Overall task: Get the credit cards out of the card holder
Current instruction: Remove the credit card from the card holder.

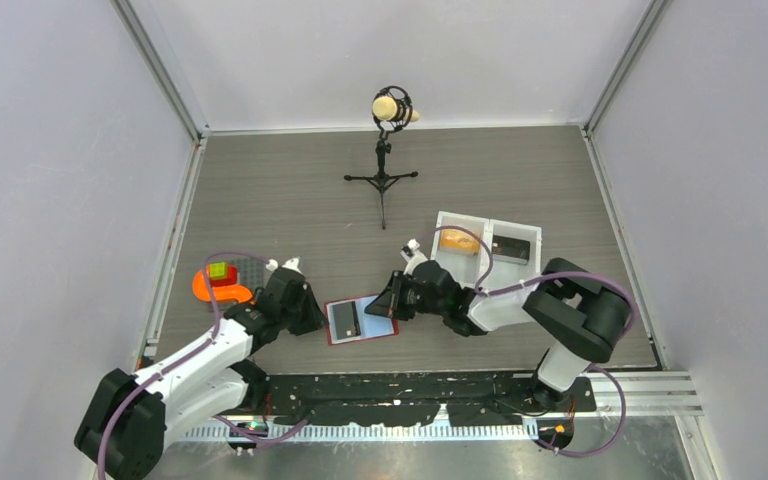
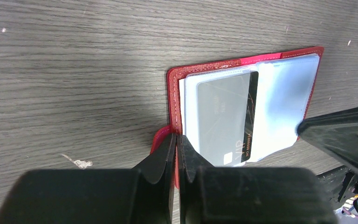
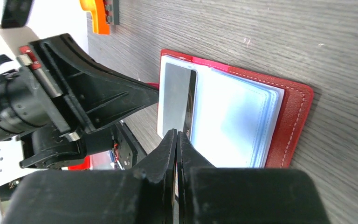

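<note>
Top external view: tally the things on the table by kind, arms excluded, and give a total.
Card holder: 1
Credit card in view: 1
White tray: 1
Yellowish tray item: 1
Dark tray item: 1
Microphone stand: 1
Orange block: 1
Red block: 1
Green block: 1
Grey baseplate: 1
Total: 10

Table (image 2: 74,70): a matt grey wood-grain surface, finely ridged, is noted. Card holder (image 2: 173,93): cover is seen as red grained leather-look material, stitched at the edge. Pockets (image 2: 284,93): smooth translucent plastic, softly sheened. Credit card (image 2: 221,116): dark grey, glossy plastic.
</note>
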Robot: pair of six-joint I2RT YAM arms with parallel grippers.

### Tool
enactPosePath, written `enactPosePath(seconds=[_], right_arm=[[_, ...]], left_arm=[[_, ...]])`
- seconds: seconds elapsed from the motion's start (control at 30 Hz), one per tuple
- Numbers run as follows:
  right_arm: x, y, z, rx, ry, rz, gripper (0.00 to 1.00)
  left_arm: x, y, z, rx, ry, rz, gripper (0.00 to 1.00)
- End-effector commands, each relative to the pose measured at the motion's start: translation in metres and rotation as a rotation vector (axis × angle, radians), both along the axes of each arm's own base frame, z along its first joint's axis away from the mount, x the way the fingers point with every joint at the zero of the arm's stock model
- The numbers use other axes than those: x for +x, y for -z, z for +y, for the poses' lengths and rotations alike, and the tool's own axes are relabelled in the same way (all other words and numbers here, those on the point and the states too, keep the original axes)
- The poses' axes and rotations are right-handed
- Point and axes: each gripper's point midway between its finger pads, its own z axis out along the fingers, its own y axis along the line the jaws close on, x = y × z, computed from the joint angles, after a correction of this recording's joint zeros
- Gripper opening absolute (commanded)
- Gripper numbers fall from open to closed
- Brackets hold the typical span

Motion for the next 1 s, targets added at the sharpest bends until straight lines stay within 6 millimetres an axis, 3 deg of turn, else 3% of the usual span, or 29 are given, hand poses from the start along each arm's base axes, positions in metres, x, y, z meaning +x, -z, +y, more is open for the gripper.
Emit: enactPosePath(seconds=[0.0, 0.17, 0.23, 0.33, 0.53, 0.67, 0.97], right_arm=[[0.013, -0.022, -0.017, -0.013, 0.057, -0.060, 0.05], [0.019, -0.033, -0.027, -0.026, 0.074, -0.109, 0.05], [0.016, -0.037, -0.019, -0.025, 0.022, -0.123, 0.06], [0.010, -0.044, -0.002, -0.012, -0.051, -0.129, 0.17], [0.002, -0.036, 0.018, -0.019, -0.099, -0.115, 0.24], [0.004, -0.026, 0.020, -0.049, -0.104, -0.112, 0.28], [0.007, -0.007, 0.025, -0.095, -0.120, -0.091, 0.29]], left_arm=[[-0.010, 0.007, 0.004, 0.028, 0.025, 0.040, 0.07], [-0.009, 0.007, 0.002, 0.024, 0.033, 0.041, 0.08], [-0.009, 0.007, 0.001, 0.023, 0.034, 0.041, 0.08], [-0.009, 0.004, -0.001, 0.015, 0.040, 0.044, 0.09], [-0.002, -0.024, -0.012, -0.047, 0.068, -0.014, 0.12], [0.005, -0.043, -0.016, -0.086, 0.065, -0.074, 0.14], [0.004, -0.030, -0.023, -0.110, 0.074, -0.049, 0.14]])
